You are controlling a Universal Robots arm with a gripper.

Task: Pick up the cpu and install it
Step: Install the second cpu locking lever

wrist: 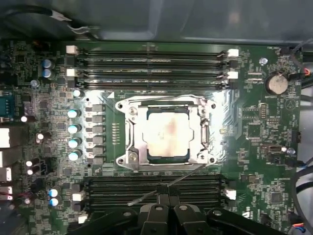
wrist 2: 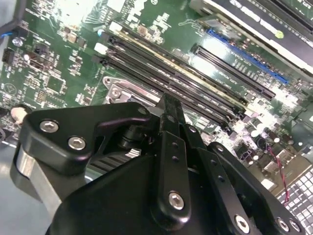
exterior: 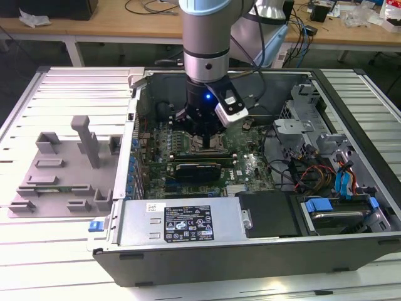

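Observation:
The cpu (wrist: 167,132), a flat silver-grey square, lies inside the metal socket frame (wrist: 133,142) on the green motherboard (wrist: 254,147), with the frame's plate around its edges. My gripper (wrist: 168,190) sits just beside the socket over the memory slots, its two black fingers pressed together with nothing between them. A thin metal socket lever (wrist: 190,174) slants across right at the fingertips. In the second wrist view my gripper (wrist 2: 168,103) points down at the board. In the exterior view my gripper (exterior: 204,141) is low inside the open computer case (exterior: 188,229).
A grey plastic tray (exterior: 59,175) with upright blocks lies at the exterior view's left on the slatted table. Inside the case, memory slots (wrist: 151,66) flank the socket, and cables and drive bays (exterior: 332,182) crowd the exterior view's right.

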